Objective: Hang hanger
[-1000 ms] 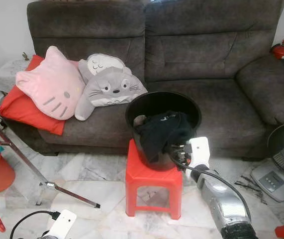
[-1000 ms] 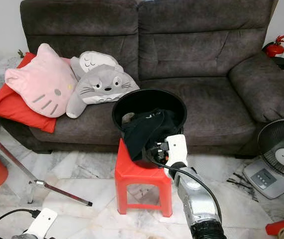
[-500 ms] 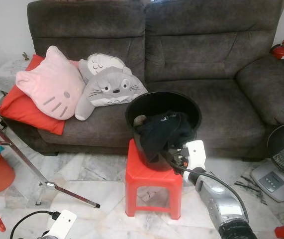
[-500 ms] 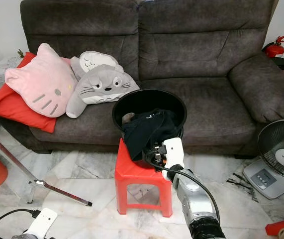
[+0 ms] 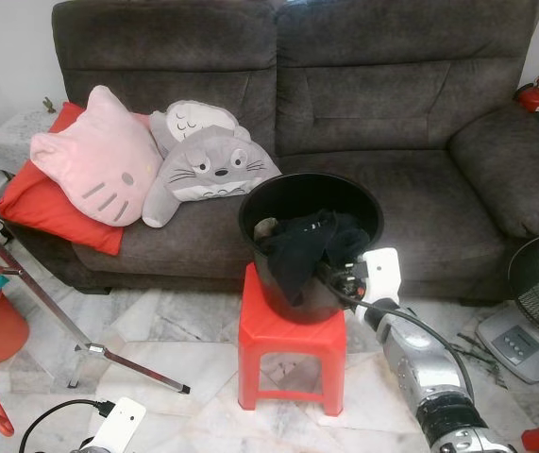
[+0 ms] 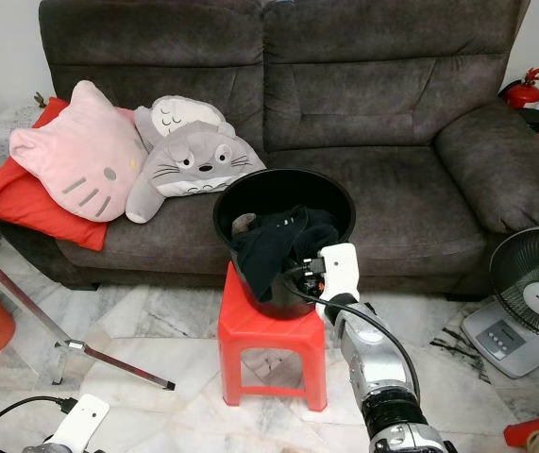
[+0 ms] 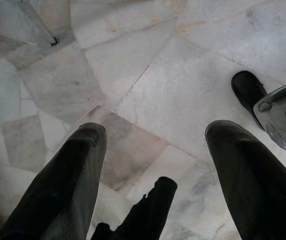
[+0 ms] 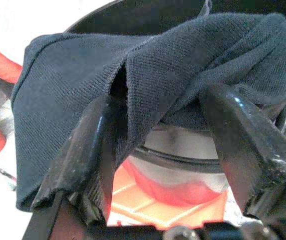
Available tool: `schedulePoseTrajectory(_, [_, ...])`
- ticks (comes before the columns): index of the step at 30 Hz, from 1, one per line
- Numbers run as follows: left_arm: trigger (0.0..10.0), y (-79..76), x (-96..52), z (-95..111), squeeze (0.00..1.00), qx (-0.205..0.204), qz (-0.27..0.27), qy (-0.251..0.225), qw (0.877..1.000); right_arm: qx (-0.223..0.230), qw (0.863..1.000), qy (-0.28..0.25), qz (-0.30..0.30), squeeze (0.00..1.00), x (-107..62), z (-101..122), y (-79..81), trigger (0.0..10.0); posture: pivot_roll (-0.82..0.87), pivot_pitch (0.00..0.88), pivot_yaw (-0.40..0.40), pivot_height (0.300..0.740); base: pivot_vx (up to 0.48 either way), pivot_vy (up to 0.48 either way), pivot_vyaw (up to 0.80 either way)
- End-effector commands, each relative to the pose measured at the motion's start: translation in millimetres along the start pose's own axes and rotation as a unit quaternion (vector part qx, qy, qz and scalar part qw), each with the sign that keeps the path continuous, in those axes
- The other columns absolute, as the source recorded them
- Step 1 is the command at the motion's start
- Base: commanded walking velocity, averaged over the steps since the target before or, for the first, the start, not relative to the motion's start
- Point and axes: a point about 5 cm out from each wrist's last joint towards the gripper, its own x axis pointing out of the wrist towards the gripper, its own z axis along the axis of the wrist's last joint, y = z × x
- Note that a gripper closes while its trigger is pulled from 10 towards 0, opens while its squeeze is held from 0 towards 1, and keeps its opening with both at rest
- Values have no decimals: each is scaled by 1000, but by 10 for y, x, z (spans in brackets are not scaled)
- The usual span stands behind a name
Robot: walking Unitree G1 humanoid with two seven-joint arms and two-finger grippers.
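The right gripper [image 8: 158,150], jaws spread, straddles the dark knit garment [image 5: 302,250] draped over the round black plastic bucket [image 5: 269,203] at its 5 o'clock rim; no hanger visible. Tugging could tip the bucket off the red plastic stool [image 5: 288,330]. The left gripper [image 7: 155,150] hangs open above the marble floor [image 7: 183,75]

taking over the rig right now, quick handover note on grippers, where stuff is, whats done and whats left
Right gripper: open at the rim of the black bucket, its fingers either side of the dark garment that drapes over the rim; not closed on it.
Left gripper: open, hanging idle over the marble floor.
The bucket stands on the red stool in front of the sofa.
Done: reach to the garment.
Left: grasp and lift it out. I can't make out a hanger, so hanging is still to do.
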Motion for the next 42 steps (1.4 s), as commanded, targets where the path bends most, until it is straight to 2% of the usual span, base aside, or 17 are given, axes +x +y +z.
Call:
schedulePoseTrajectory(1, [10000,-6,-1,-38,0,0,2,6,1000,-2,1000,-5,-4,0,21,25,-5,10000,-197,0,61,740,0,0,0])
schedulePoseTrajectory(8, [10000,-2,-2,-36,0,3,1,6,1000,-7,1000,5,-15,0,20,-23,-29,10000,-201,0,66,740,0,0,0])
schedulePoseTrajectory(14, [10000,7,-3,-33,0,6,1,5,1000,-5,999,7,-52,0,25,-13,-133,10000,-205,0,73,740,0,0,0])
schedulePoseTrajectory(20, [10000,10,-3,-31,0,6,3,4,1000,-20,999,-16,-41,0,51,74,-117,10000,-205,0,72,740,0,0,0])
schedulePoseTrajectory(26, [10000,5,-3,-29,0,5,3,3,1000,-32,999,-15,-39,0,69,85,-115,10000,-205,0,71,740,0,0,0])
schedulePoseTrajectory(37, [10000,-5,-2,-30,0,6,0,3,1000,-62,997,6,-49,0,105,100,-157,10000,-213,0,72,740,0,0,0])
schedulePoseTrajectory(42, [10000,-11,-1,-28,0,6,0,2,1000,-111,993,9,-33,0,137,160,-146,10000,-213,0,71,740,0,0,0])
